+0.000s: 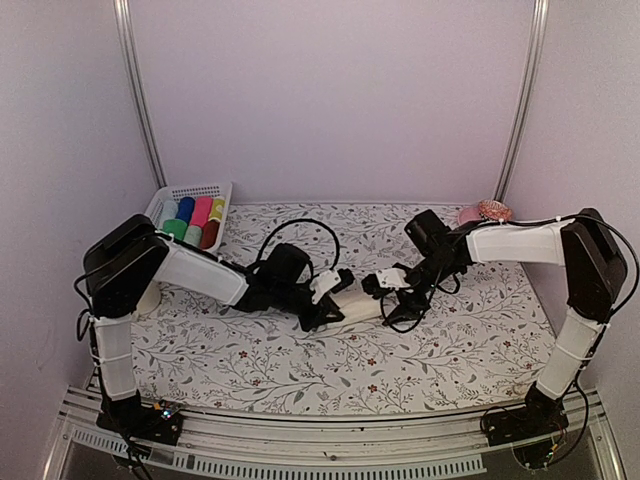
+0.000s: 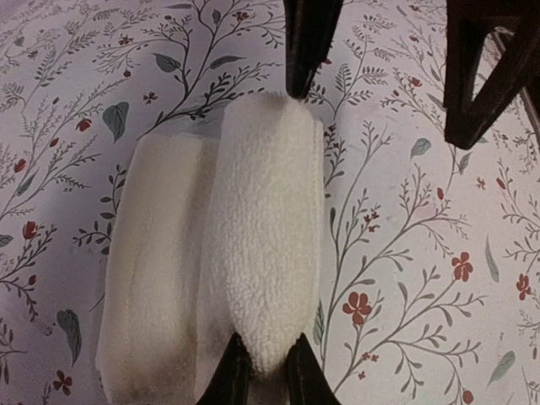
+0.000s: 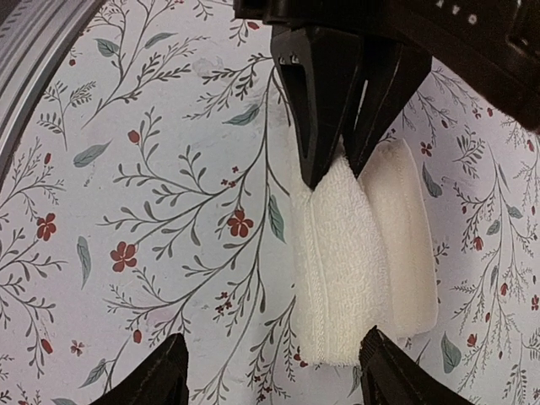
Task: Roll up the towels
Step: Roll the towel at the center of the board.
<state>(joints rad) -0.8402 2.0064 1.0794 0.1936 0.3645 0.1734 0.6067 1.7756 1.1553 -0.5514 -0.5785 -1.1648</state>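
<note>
At mid-bench, between the two arms: the cream towel, partly rolled, resting on the flowered bench. Lies with its long axis running roughly side to side in the top view, from the left gripper at one end to the right gripper at the other. Shows, from the left wrist, a thick rolled part with a flat tail touching it along one long side. Appears to have that tail on the far side, away from the arm bases, so probably needs winding that way. Left jaws: closed on their end of the roll, pinching the plush between the fingertips, in line with the axis. Right jaws: spread wide, gripping nothing, with the towel's other end lying between the fingers but off centre, close against one finger and well apart from the other. Puts both arms about equally near, one per end, yet gives only the left a real hold. Reads as mid-roll, with a tail about as broad as the wound part left to take up. Calls next, most likely, for shifting the right jaws sideways and closing them on their end, to turn both ends together about that axis. Risks a skewed or slack roll otherwise, the cloth being soft. At the far left corner, in the basket: a green roll among other coloured ones, possibly the second towel, not certain.
</note>
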